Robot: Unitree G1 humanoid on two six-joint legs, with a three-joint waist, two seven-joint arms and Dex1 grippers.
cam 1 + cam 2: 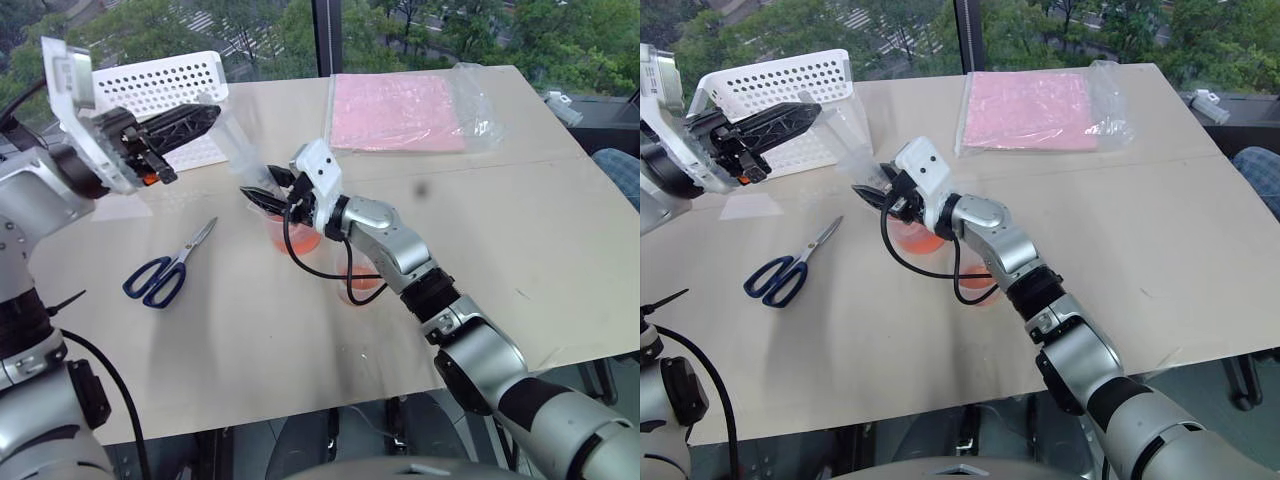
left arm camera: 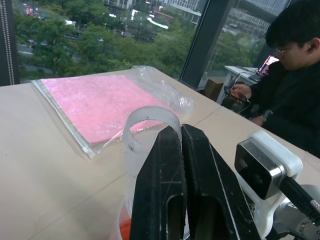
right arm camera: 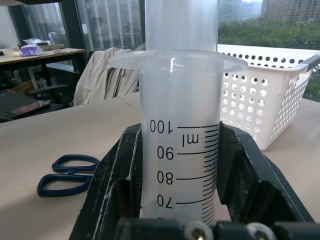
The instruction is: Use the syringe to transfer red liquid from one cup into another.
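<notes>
Right fingers (image 3: 125, 190) clamp syringe (image 3: 180, 145); basket (image 1: 165, 85) at far table edge

Both head views look forward and down on the table (image 1: 560, 230) from above its near edge; the right eye sits slightly aside, so the scissors (image 1: 790, 268) and basket (image 1: 775, 95) fall further left in it. The left wrist view looks low across the table toward the pink bag (image 2: 100, 102) and a seated person (image 2: 290, 85). The right wrist view sits very close to the syringe (image 3: 182, 130), facing the basket and scissors beyond it.
</notes>
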